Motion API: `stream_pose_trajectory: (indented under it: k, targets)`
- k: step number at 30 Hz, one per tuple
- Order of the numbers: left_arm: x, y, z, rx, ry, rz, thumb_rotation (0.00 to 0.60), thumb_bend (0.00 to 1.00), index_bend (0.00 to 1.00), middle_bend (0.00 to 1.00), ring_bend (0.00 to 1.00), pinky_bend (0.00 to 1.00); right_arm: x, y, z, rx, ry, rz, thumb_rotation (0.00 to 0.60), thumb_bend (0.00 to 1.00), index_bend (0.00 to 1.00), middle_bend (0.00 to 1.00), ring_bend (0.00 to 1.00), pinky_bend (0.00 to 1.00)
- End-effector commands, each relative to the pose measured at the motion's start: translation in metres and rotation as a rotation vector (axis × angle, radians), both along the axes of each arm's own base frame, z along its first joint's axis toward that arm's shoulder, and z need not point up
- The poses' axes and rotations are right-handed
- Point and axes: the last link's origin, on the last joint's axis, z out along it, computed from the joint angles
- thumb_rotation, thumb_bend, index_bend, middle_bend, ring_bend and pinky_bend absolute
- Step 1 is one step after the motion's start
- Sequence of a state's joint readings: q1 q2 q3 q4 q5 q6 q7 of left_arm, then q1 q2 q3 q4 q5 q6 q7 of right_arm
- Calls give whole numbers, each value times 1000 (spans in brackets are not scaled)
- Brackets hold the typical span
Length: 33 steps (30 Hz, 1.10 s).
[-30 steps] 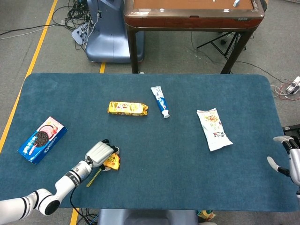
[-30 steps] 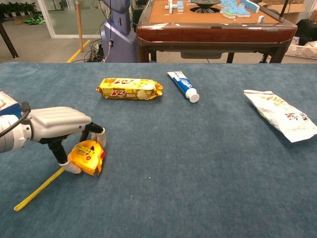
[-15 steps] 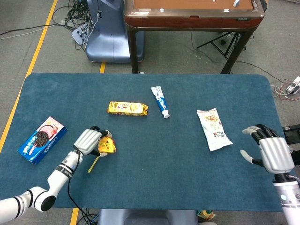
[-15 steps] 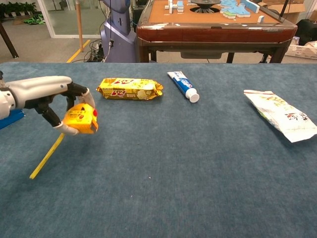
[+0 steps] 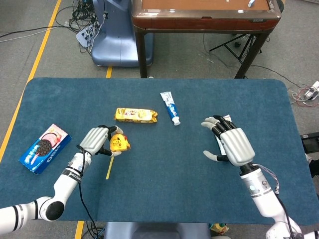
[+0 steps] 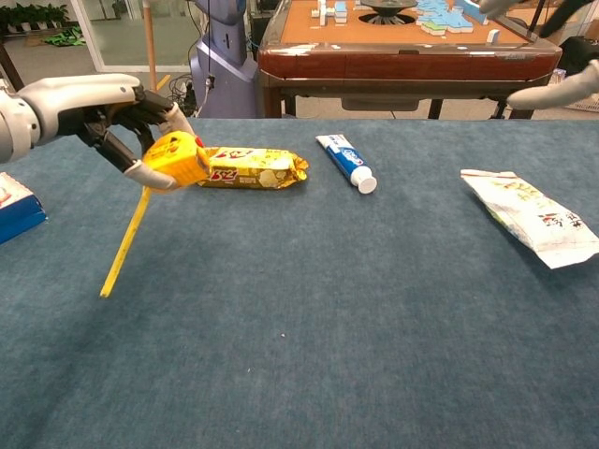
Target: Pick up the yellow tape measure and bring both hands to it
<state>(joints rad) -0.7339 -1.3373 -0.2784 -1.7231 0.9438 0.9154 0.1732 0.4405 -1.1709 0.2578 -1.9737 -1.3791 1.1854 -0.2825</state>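
My left hand [image 5: 96,140] [image 6: 110,112] grips the yellow tape measure [image 5: 118,143] [image 6: 176,159] and holds it up off the blue table [image 5: 159,194]. A strip of yellow tape [image 5: 109,168] [image 6: 124,245] hangs down from the case. My right hand [image 5: 232,145] is raised over the right half of the table with its fingers spread and nothing in them. In the chest view only its fingertips [image 6: 550,91] show at the top right edge. A wide stretch of table separates the two hands.
A yellow snack pack [image 5: 135,115] [image 6: 251,167] lies just behind the tape measure. A toothpaste tube [image 5: 170,108] [image 6: 347,162] is at centre back, a white snack bag [image 5: 230,142] [image 6: 530,216] on the right under my right hand, a cookie box [image 5: 44,148] at far left.
My left hand has lifted the tape measure higher and carried it toward the centre, the tape trailing. My right hand has swung in from the table's right edge to above the white bag.
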Motion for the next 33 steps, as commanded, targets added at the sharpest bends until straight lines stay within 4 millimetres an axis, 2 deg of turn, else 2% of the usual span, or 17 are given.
stream_pose_trajectory:
  k: [1,8,14,23,33]
  targets:
    - [18,4,2,-5,-29,19,600,198,522,568,485,198,23,-10,-16,36,-24,31,600,221,215,201,115,241]
    - [38,10,-4,-17,-69,76,600,197,523,568,489,202,59,-25,-45,56,-44,76,600,210,149,162,81,218]
    - [49,13,-7,-26,-79,108,600,198,524,568,497,214,80,-38,-64,48,-41,71,600,209,77,110,41,171]
    - [57,14,-8,-10,-108,163,600,198,522,568,503,221,101,-50,-91,70,-56,68,600,209,58,100,29,170]
    - [62,14,-7,-16,-159,194,600,198,518,575,504,226,118,-59,-109,69,-79,65,600,209,58,101,29,170]
